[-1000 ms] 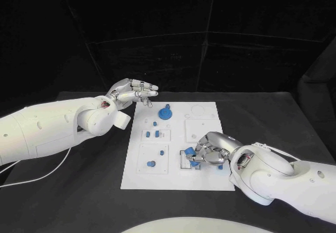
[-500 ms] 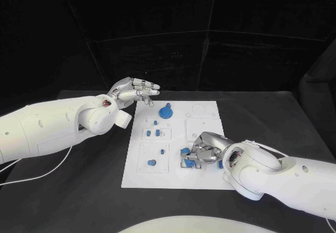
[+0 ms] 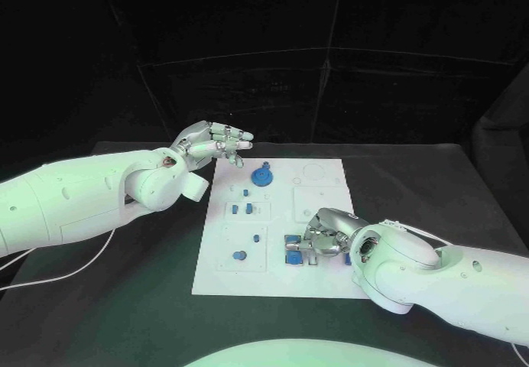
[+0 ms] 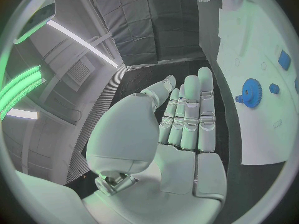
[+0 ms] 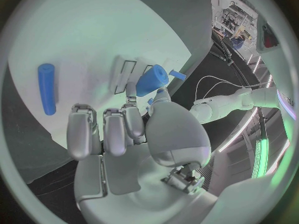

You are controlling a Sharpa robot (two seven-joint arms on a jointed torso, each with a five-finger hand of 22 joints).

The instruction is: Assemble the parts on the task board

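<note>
Altogether the head view shows 1 white task board on the black table, 2 hands, and several small blue parts on the board: 1 round gear-like disc near the far end, a few small pegs in the left column, 1 low round piece near the front left, and a cluster beside the right hand; their exact number cannot be told.

The right hand hovers above the board's near right section, its fingertips pinching a blue cylinder. In the right wrist view the cylinder's long axis runs slantwise across the board, 1 flat end toward the hand. 1 separate blue rod lies flat on the board, apart from the fingers.

Against 1 second ago, the right hand has shifted slightly toward the board's left.

The left hand hovers above the board's far left corner, fingers loosely extended side by side, holding nothing, as before.
</note>
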